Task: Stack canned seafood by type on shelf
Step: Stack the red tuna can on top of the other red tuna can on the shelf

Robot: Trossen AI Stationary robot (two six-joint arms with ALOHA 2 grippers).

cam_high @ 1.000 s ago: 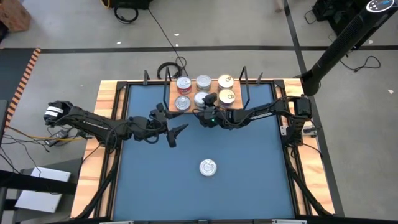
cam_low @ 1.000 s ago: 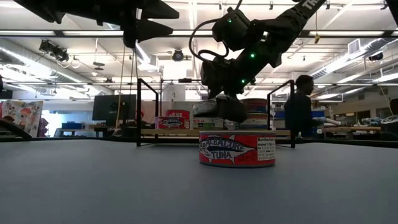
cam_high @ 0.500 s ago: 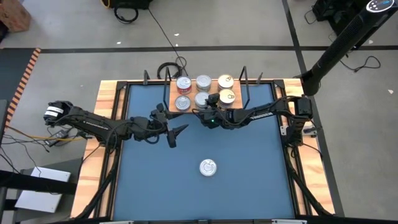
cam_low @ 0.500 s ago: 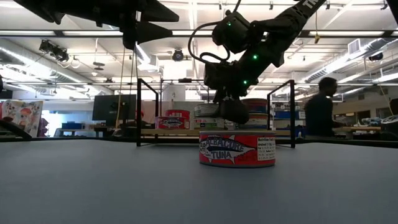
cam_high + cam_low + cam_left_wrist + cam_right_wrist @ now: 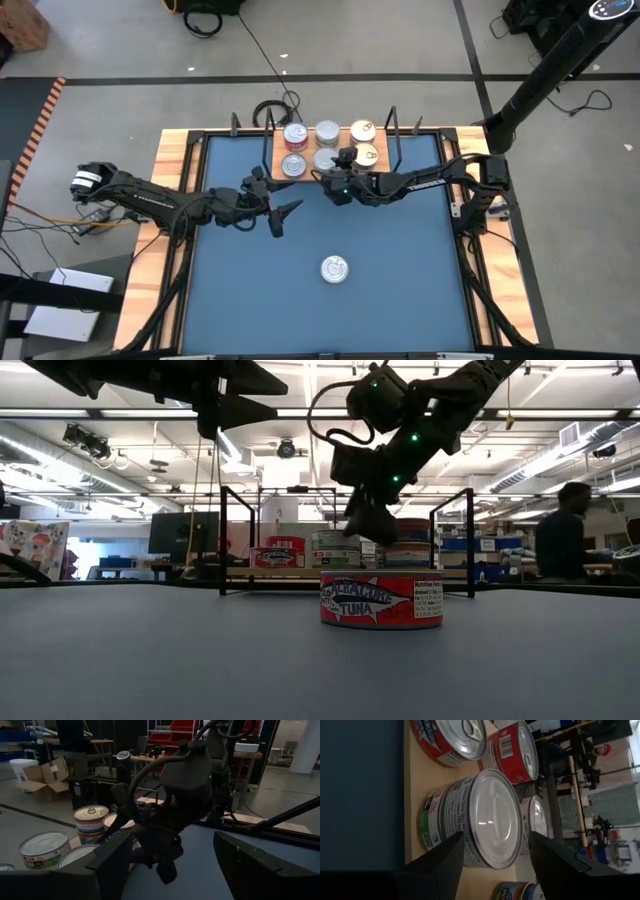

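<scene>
Wooden shelf [image 5: 335, 160] sits at the far middle of the blue table [image 5: 400, 290], with tins packed across it, some of them in low stacks. One red-sided tuna tin [image 5: 334, 269] lies alone, near and central, well apart from the shelf; it looks like the one tin left to bring over.

The step in hand, I judge, is the right gripper [image 5: 343, 160] backing off a silver-topped, green-labelled tin [image 5: 470, 827] set on the board. To do it well, lift straight up until both fingers stand above the lid, then draw back toward the near side; any sideways drift could nudge the neighbouring stacks, which stand just beside one another.

The right arm reaches in from the right edge, bent low across the table, wrist angled down over the shelf's near edge. Its fingers are spread to either side of that tin without clearly touching it, and they carry nothing.

The left gripper [image 5: 283, 214] hovers above the table left of centre, fingers spread wide and holding nothing, pointed rightward across the table.
</scene>
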